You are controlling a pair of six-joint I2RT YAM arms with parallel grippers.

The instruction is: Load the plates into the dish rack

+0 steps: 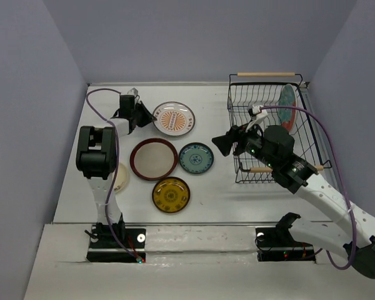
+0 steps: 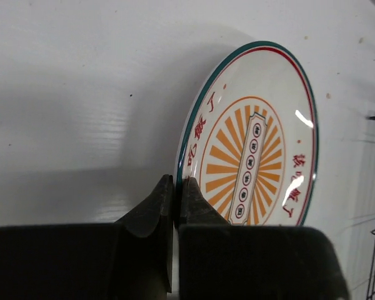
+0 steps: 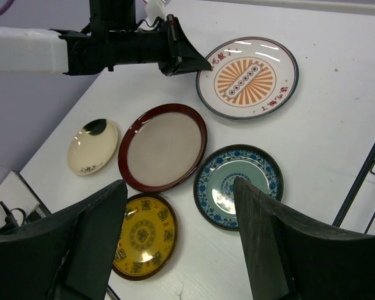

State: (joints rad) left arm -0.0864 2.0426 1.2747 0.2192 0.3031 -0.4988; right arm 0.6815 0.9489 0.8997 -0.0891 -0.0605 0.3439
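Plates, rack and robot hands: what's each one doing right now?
white plate: on table, rim pinched.
rack: holds one plate.
teal plate: standing in rack.
red-rimmed plate: flat on table.
blue plate: flat on table.
yellow plate: flat on table.
cream plate: flat on table.
left gripper: shut on white plate.
right gripper: open, empty.

White table [image 1: 237, 194] in a plain lavender-grey enclosure.
The left wall [image 1: 25, 94], far wall [image 1: 194, 37] and right wall [image 1: 356, 56] rise straight from the table's edges; the light is even, with soft shadows on the matt top, and a scuffed white strip [image 1: 200, 250] runs along the near edge.
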